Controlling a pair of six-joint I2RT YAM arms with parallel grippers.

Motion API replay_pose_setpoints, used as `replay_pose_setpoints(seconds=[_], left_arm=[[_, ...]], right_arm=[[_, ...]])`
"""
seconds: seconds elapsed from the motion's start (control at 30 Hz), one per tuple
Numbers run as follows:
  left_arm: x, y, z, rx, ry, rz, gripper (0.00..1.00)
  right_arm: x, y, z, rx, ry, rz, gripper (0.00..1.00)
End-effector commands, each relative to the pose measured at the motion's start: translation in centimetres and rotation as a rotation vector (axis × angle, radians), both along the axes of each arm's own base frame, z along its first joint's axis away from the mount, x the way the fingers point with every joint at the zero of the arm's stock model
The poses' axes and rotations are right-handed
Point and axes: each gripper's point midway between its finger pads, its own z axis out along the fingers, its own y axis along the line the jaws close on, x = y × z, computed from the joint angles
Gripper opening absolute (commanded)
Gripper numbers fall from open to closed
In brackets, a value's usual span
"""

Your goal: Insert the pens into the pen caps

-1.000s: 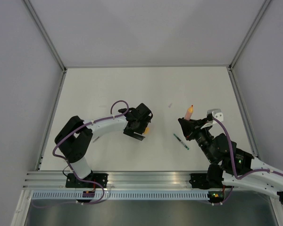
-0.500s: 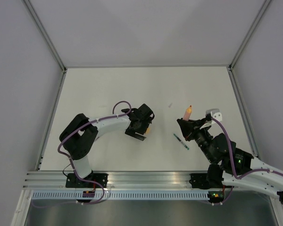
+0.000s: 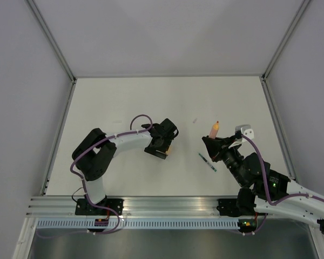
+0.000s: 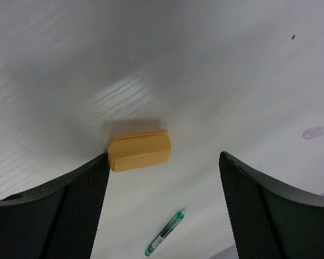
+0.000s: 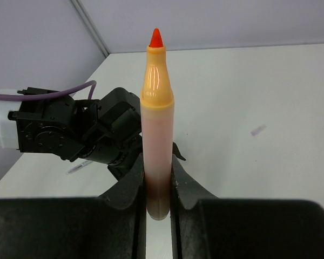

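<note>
The orange pen point(image 5: 156, 124) stands upright with its red tip up, and my right gripper point(image 5: 157, 162) is shut on its lower barrel; from above the orange pen point(image 3: 215, 128) sticks out of the right gripper point(image 3: 211, 141). A stubby orange pen cap point(image 4: 139, 151) lies flat on the table. My left gripper point(image 4: 163, 156) hovers open over it, and the cap touches the left finger point(image 4: 70, 205). In the top view the cap point(image 3: 169, 151) peeks out beside the left gripper point(image 3: 163, 144). A dark green pen point(image 3: 207, 162) lies between the arms, and this green pen point(image 4: 164, 240) also shows between the left fingers.
A thin pale stick point(image 5: 76, 168) lies on the table behind the left arm point(image 5: 81, 132). A small pale lilac mark point(image 3: 195, 121) sits further back. Grey walls with metal posts enclose the white table point(image 3: 124, 102).
The left arm has shifted slightly right and lower, bringing its open gripper over the orange cap. The right gripper still holds the orange pen in the same place.
</note>
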Motion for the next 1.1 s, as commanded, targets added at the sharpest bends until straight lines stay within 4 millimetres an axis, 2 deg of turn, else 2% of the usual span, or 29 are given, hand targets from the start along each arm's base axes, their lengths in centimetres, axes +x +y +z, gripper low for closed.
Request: replay_pose_setpoints(seconds=[0.0, 0.1, 0.3, 0.5, 0.63, 0.8, 1.07], left_arm=[[2.6, 1.0, 1.9, -0.115, -0.050, 0.374, 0.86], [3.0, 1.1, 1.6, -0.137, -0.064, 0.370, 0.86], [3.3, -0.8, 1.2, -0.219, -0.052, 0.342, 0.88], [3.4, 0.6, 1.3, -0.176, -0.085, 0.379, 0.87], [3.7, 2.3, 1.5, -0.123, -0.110, 0.413, 0.86], [4.1, 2.4, 1.5, -0.109, -0.119, 0.407, 0.85], [5.3, 4.0, 1.4, -0.066, -0.140, 0.406, 0.85]], right_arm=[[-0.2, -0.2, 0.9, 0.024, -0.016, 0.013, 0.00], [-0.2, -0.3, 0.9, 0.025, -0.019, 0.011, 0.00], [-0.4, -0.3, 1.1, 0.027, -0.019, 0.020, 0.00], [-0.5, -0.4, 1.1, 0.033, -0.020, 0.026, 0.00], [-0.6, -0.6, 1.2, 0.039, -0.023, 0.026, 0.00], [-0.9, -0.4, 1.3, 0.049, -0.023, 0.048, 0.00], [-0.9, -0.8, 1.3, 0.047, -0.025, 0.036, 0.00]])
